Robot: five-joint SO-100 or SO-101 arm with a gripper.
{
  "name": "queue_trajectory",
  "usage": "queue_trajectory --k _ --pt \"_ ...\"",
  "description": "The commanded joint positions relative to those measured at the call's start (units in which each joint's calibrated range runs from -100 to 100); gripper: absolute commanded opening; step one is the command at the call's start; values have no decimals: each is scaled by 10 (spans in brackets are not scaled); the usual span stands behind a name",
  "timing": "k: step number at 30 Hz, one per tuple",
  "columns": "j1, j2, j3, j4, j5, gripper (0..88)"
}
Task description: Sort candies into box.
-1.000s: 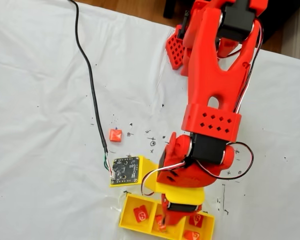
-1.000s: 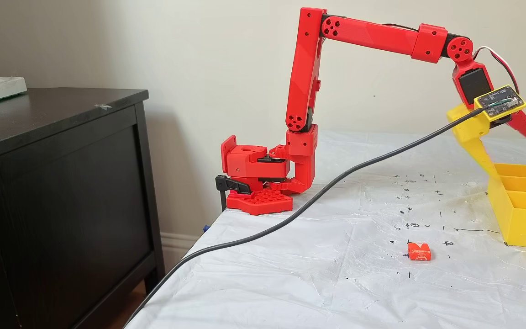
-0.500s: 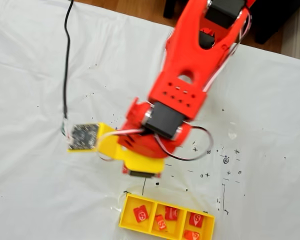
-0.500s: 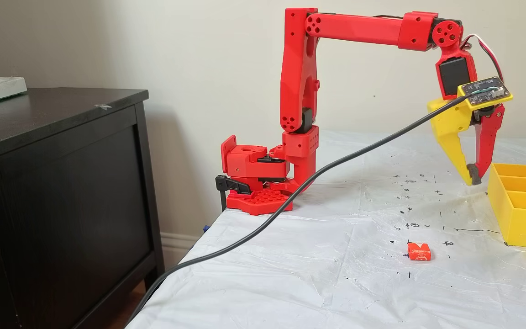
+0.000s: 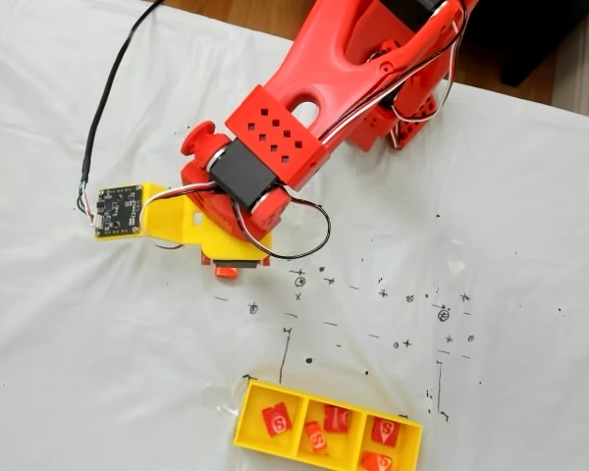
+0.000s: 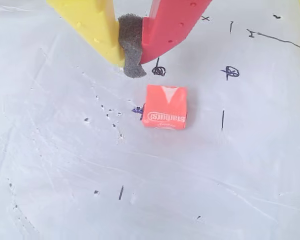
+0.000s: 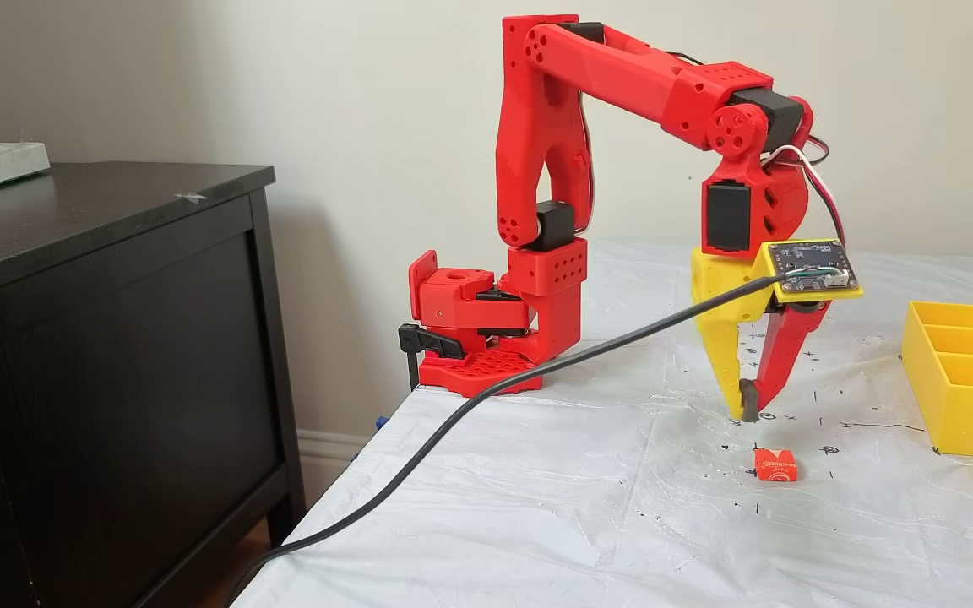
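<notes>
Swung my arm away from the yellow box [image 5: 327, 453], lower centre of a fixed view, to over the last loose candy [image 6: 165, 106]. The drop is done, I judge; this is the approach for the final pick.

Fingers [image 6: 131, 52] pressed together at the grey pad, holding nothing, at upper centre of the wrist view. They hover just above the counter [image 7: 588, 507], tips beside the candy but clear of it. They must open before descending.

Five candies sit in the box: one in the left compartment, two each in the middle and right.

Candy nearly square, lying flat; no real long axis. White triangle mark points away from the fingers, lettering along the near edge.
</notes>
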Motion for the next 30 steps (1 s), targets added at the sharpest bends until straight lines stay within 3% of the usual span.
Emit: queue_trajectory --k 1,18,30 --pt "13 -37 -12 -1 10 135" --pt "33 -18 32 -51 57 325" --pt "25 2 36 -83 48 294"
